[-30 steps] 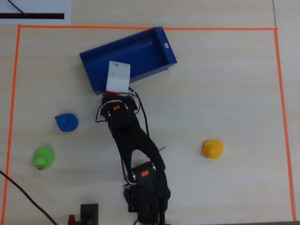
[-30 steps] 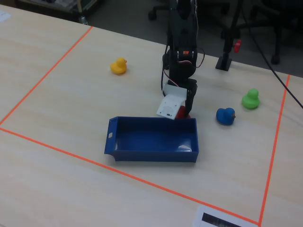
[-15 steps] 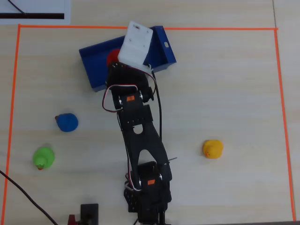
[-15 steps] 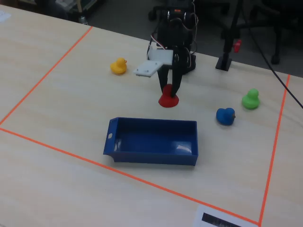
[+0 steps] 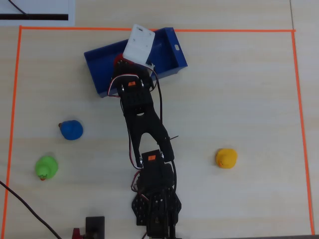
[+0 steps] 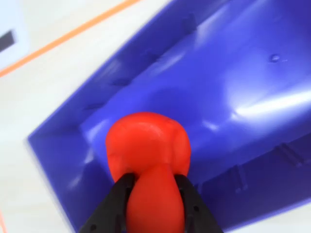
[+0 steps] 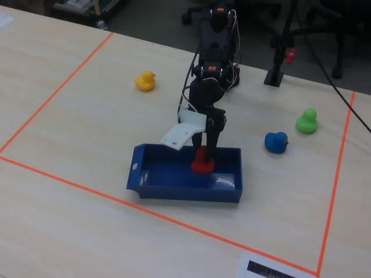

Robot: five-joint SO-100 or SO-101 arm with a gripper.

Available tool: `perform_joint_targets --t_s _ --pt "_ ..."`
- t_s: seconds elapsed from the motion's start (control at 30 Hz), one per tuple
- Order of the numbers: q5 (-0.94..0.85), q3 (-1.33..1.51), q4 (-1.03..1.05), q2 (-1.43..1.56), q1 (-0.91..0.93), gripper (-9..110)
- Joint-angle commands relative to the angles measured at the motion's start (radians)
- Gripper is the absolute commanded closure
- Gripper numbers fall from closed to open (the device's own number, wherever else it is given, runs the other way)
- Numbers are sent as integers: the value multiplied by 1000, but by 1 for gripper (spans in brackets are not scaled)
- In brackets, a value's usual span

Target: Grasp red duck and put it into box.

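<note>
Tape, thin orange line (image 7: 174,220), marks the working area on the pale wooden surface (image 7: 81,116); nearest in the fixed view. Behind it, large dark-blue plastic open-top box (image 7: 174,191). Inside, small rounded red toy duck (image 7: 202,165), low over the floor, pinched between black fingers (image 6: 114,204) of the hand (image 6: 155,206), apparently for release. Farther right: blue duck (image 7: 276,142), green duck (image 7: 306,121). Far left: yellow duck (image 7: 145,81).

Arm stretched forward, wrist bent down, pincer (image 6: 155,206) clamped (black fingers (image 6: 114,204) pressing inward)
</note>
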Motion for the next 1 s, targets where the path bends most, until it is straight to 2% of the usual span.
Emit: perform_joint_targets --t_s 0.0,0.13,0.2,0.23,0.33,0.43,0.7,0.97 --pt "9 -87 49 0 28 85" --pt "9 -167 158 32 52 72" --pt "14 -213 222 86 67 73" --pt "23 -232 255 130 75 76" --pt "34 -209 350 339 103 98" --pt "-14 12 368 666 144 101" --pt "-206 864 391 1440 158 101" --pt "-252 1348 373 1769 163 101"
